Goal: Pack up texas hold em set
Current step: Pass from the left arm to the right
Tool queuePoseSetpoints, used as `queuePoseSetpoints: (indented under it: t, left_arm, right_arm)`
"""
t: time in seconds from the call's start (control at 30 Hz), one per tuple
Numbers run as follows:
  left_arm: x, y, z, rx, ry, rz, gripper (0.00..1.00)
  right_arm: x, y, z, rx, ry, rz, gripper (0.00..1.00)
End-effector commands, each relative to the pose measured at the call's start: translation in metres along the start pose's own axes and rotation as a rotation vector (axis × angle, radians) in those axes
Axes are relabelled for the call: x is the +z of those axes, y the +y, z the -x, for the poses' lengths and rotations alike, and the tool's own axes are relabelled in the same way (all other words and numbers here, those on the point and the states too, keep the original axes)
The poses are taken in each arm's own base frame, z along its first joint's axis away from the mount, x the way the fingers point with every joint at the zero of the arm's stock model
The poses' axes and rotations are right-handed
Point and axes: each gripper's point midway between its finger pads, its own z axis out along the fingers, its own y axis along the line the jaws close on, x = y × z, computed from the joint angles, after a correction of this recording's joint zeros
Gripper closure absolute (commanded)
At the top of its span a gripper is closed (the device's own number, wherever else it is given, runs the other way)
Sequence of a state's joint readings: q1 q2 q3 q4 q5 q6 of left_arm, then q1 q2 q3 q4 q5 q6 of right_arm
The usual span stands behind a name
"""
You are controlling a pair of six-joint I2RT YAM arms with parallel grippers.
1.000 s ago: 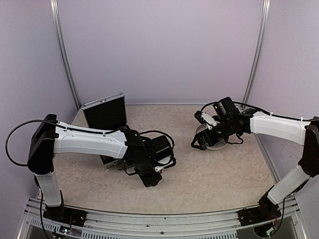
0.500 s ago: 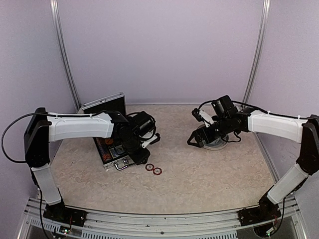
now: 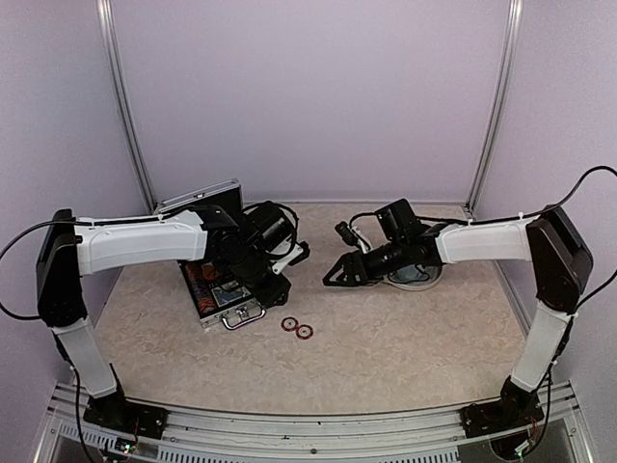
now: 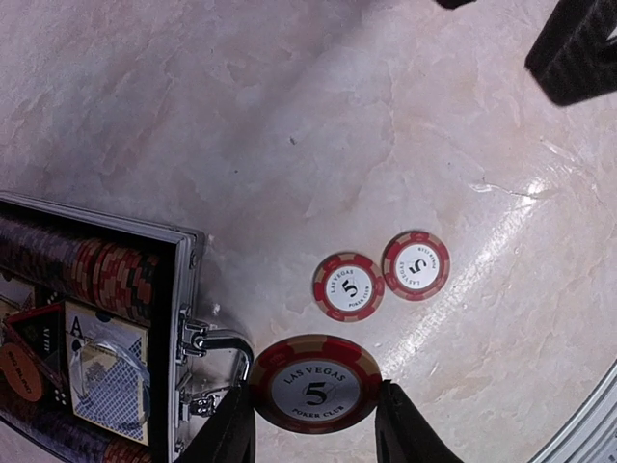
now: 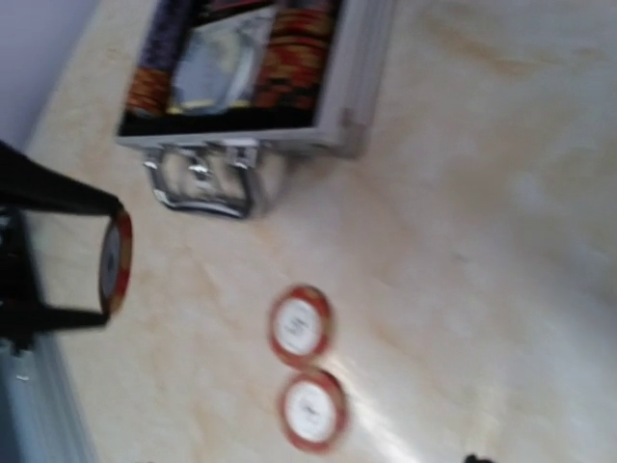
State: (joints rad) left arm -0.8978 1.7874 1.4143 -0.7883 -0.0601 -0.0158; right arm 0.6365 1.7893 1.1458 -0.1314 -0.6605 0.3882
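Part packed: 3 chips not yet in the case.
Top view: open case [image 3: 220, 294] left of centre, left gripper [image 3: 274, 288] at its right edge. Two loose chips [image 3: 304, 332] lie on the table [image 3: 405, 338] just below. Right gripper [image 3: 333, 278] is at centre (jaw gap: can't tell), saucer [image 3: 424, 282] behind it. Left wrist: fingers [image 4: 400, 434] pinch a held chip [image 4: 316, 383] bottom centre; stacked chips [image 4: 111, 275] and cards [image 4: 106, 362] in the case, lower left. Right wrist: blurry, loose chips at centre, prob. nothing blocking them.

case [image 4: 185, 289]: silver metal rim
handle [image 4: 228, 338]: shiny chrome-look metal
chip [image 4: 316, 383]: smooth red-white plastic, printed face
table [image 4: 289, 116]: smooth marbled top, slight sheen
my fingers [image 4: 236, 429]: matt black plastic
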Motion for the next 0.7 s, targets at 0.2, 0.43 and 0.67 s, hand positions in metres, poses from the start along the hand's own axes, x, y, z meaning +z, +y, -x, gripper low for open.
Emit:
queuePoseSetpoints:
  t: [0.2,0.43,0.67]
  left_arm:
    - [-0.027,0.005,0.024,-0.027,-0.130,0.007,0.60]
    - [-0.031,0.005,0.024,-0.031,-0.143,0.005,0.60]
    - [-0.028,0.005,0.021,-0.029,-0.134,0.007,0.60]
  right_arm:
    - [0.032,0.050,0.022,0.067,-0.007,0.294,0.41]
    - [0.048,0.064,0.026,0.090,0.014,0.376,0.48]
    - [0.059,0.072,0.028,0.098,0.032,0.419,0.55]
